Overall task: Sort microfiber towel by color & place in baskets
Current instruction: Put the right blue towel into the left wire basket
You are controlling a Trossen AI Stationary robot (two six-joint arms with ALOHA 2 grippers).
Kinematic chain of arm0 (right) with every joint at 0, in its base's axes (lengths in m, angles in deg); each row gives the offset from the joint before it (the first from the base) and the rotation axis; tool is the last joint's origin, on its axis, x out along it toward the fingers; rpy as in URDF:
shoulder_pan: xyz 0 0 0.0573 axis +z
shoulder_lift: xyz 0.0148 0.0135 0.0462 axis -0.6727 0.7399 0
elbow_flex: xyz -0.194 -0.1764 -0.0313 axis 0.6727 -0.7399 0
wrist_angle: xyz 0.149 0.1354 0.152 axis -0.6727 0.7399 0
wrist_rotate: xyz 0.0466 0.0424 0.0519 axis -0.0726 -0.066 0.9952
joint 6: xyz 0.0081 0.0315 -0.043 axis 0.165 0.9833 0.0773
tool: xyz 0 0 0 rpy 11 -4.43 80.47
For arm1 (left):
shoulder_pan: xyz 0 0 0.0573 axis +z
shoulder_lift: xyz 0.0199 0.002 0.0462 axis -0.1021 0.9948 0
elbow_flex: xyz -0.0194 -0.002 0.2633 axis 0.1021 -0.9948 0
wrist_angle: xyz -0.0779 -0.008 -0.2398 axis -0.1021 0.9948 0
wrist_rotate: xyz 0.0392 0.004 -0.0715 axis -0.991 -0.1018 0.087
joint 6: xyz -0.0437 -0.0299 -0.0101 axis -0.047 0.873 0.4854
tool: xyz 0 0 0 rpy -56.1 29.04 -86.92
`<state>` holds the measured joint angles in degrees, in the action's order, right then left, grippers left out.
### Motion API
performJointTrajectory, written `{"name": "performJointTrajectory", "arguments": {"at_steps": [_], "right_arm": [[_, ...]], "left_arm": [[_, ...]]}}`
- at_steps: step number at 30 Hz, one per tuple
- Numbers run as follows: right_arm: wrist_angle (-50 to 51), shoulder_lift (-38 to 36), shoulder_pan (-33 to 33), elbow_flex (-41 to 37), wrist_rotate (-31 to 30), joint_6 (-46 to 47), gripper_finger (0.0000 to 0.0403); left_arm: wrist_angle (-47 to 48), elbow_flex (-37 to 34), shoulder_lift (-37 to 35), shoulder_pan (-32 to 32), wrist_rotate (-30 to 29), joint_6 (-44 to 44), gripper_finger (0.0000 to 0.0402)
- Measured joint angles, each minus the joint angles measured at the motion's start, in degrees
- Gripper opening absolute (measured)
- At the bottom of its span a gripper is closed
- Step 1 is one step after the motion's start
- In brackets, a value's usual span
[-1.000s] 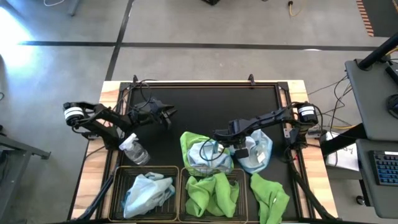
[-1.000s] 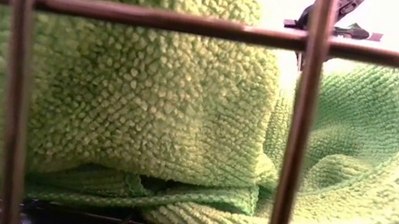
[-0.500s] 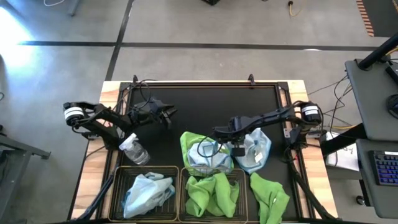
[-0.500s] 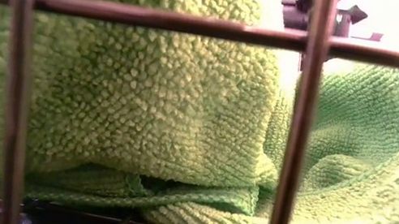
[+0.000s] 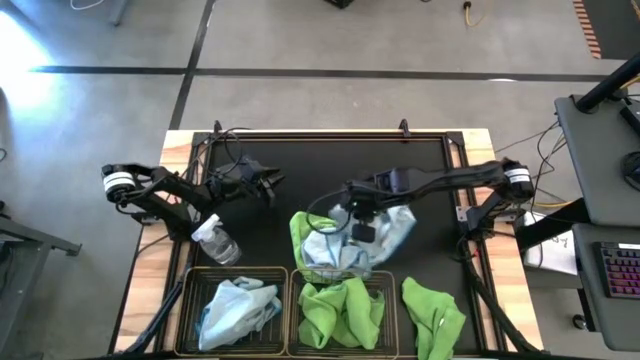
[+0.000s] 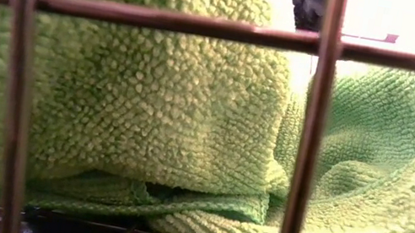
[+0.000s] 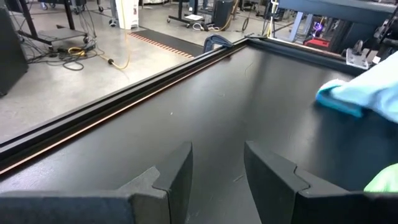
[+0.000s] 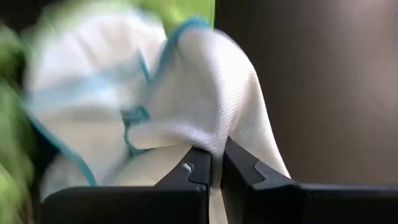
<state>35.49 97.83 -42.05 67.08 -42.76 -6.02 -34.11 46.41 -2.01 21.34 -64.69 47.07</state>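
The right end effector [image 5: 362, 218] pinches a pale blue towel [image 5: 385, 232] near the desk [image 5: 330, 165] middle; the left end effector [image 7: 217, 165] waits open near the left edge

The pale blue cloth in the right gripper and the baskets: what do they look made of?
The pale blue cloth pinched in the right gripper looks like soft, matte fabric, likely microfiber: it drapes in folds and has a stitched teal hem. The dark bronze wire baskets look like thin metal: their bars show a dull sheen.
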Motion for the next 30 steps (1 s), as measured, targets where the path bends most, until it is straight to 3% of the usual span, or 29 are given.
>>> {"name": "performJointTrajectory", "arguments": {"at_steps": [13, 23, 30], "right_arm": [[-18.4, -0.2, 0.0, 12.5, 0.7, -3.1, 0.0012], [-36.9, -0.1, 1.6, 12.8, 9.8, 2.3, 0.0013], [-41.6, 0.2, 5.0, 12.8, 12.7, 5.7, 0.0013]], "left_arm": [[2.0, 0.1, 0.6, 0.0, 0.3, 1.2, 0.013], [1.0, 0.1, 4.0, -0.1, 0.4, 3.6, 0.013], [-0.9, 0.1, 4.0, -0.7, 1.8, 4.1, 0.013]]}}
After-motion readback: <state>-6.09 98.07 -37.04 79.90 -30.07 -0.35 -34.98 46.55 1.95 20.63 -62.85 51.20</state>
